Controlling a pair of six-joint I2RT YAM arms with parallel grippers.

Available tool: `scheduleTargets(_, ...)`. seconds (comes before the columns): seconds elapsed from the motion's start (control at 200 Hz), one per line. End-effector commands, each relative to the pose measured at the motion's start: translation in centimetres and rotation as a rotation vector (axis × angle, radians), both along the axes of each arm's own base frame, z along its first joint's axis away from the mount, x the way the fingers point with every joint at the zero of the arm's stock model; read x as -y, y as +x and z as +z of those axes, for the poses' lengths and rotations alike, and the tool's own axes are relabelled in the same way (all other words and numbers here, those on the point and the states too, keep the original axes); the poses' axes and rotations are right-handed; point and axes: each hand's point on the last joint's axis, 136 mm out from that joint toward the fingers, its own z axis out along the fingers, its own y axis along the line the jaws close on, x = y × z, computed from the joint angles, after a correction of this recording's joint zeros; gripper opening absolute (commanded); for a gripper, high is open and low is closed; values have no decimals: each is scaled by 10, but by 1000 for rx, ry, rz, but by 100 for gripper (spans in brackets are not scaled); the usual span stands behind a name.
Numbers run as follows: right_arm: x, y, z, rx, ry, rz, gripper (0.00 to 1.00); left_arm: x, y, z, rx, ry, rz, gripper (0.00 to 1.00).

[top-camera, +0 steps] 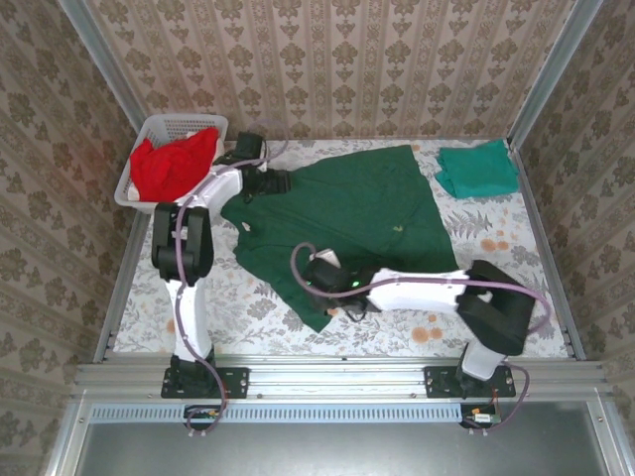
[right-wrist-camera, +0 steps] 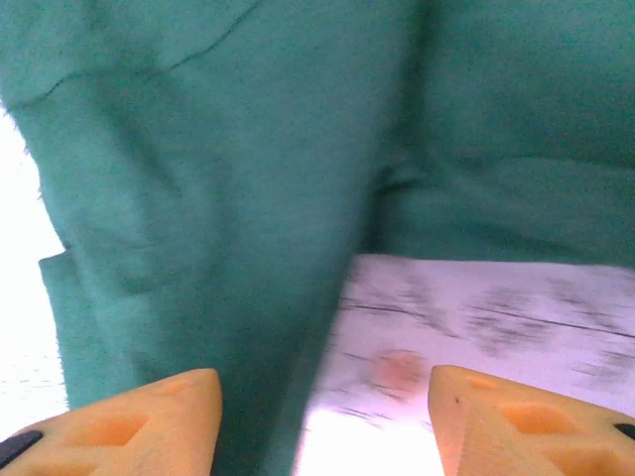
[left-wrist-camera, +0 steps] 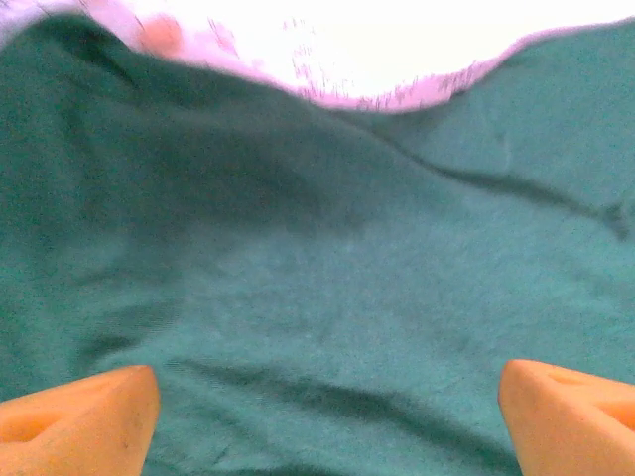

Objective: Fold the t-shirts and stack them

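Note:
A large dark green t-shirt lies spread on the flowered tablecloth in the middle. My left gripper hovers at its back left part. In the left wrist view this gripper stands open, orange fingertips wide apart over the wrinkled green cloth. My right gripper is at the shirt's near left hem. Its jaws are open, straddling the edge of the cloth and the bare tablecloth. A teal t-shirt lies folded at the back right. Red t-shirts fill the basket.
The white slotted basket stands at the back left corner, close to the left arm's elbow. Metal rails and patterned walls close in the table on three sides. Bare flowered tablecloth shows to the right of the green shirt.

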Motion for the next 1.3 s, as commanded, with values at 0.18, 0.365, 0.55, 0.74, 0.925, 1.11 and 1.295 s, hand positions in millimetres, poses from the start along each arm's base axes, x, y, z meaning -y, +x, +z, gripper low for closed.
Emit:
scheduleTargets(0.18, -35, -19, -1, 38, -170, 66, 38, 5, 0, -63, -131, 18, -24, 88)
scheduleTargets(0.365, -41, -26, 14, 76, -213, 98, 7, 8, 1, -78, -156, 2, -22, 87)
scheduleTargets(0.55, -56, -36, 46, 106, -142, 184, 0, 7, 5, -81, -164, -8, -20, 87)
scheduleTargets(0.74, -42, -29, 20, 88, -201, 158, 26, 7, 4, -81, -164, -15, -24, 87)
scheduleTargets(0.925, -33, -28, -5, 36, -229, 141, 47, 9, 3, -83, -169, -22, -31, 88)
scheduleTargets(1.11, -34, -35, -17, -5, -238, 156, 36, 10, 5, -83, -168, -32, -31, 88)
scheduleTargets(1.295, -46, -44, 13, 38, -196, 196, 5, 13, 6, -84, -171, -47, -33, 88)
